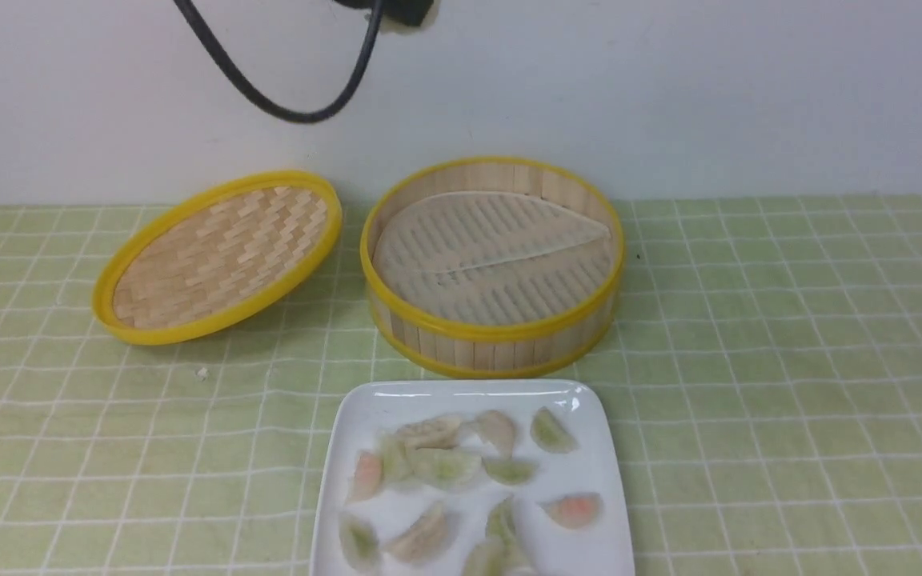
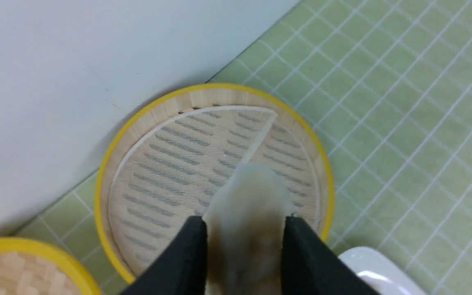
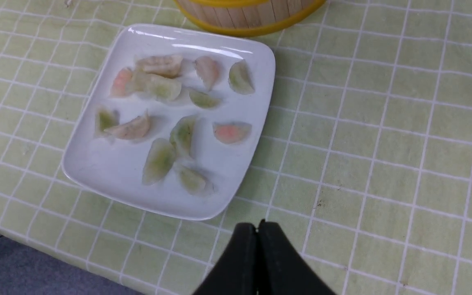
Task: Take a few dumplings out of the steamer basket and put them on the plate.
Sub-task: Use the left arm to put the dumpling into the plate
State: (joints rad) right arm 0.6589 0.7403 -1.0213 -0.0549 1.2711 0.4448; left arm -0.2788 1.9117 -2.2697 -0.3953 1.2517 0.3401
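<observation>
- Front view: the woven bamboo lid [image 1: 221,256], yellow-rimmed, lies tilted left of the steamer basket, towards the worktop's far edge.
- A black cable [image 1: 293,116] loops down from above, between lid and basket, against the white wall [image 1: 669,96].
- The left wrist view shows the left fingers [image 2: 246,246] clamped on a pale, blurred dumpling [image 2: 252,196], above the basket in that view; its exact height cannot be told.
- The square white plate [image 1: 613,480] sits in front of the basket, towards the worktop's near edge.
- On it, from the left: pink-tinted and green-tinted dumplings [image 1: 358,542] by the left rim, a cluster of overlapping pale ones and a cream one across the middle, then a green crescent near the far right corner and a pink-tinted one by the right rim.
- The steamer basket [image 1: 493,328], with its pale ridged liner [image 1: 477,248], stands upright just beyond the plate, near the worktop's far edge.
- The right wrist view shows the right fingers [image 3: 259,229] together, over the green checked cloth [image 3: 342,164] on the worktop, apart from the plate.
</observation>
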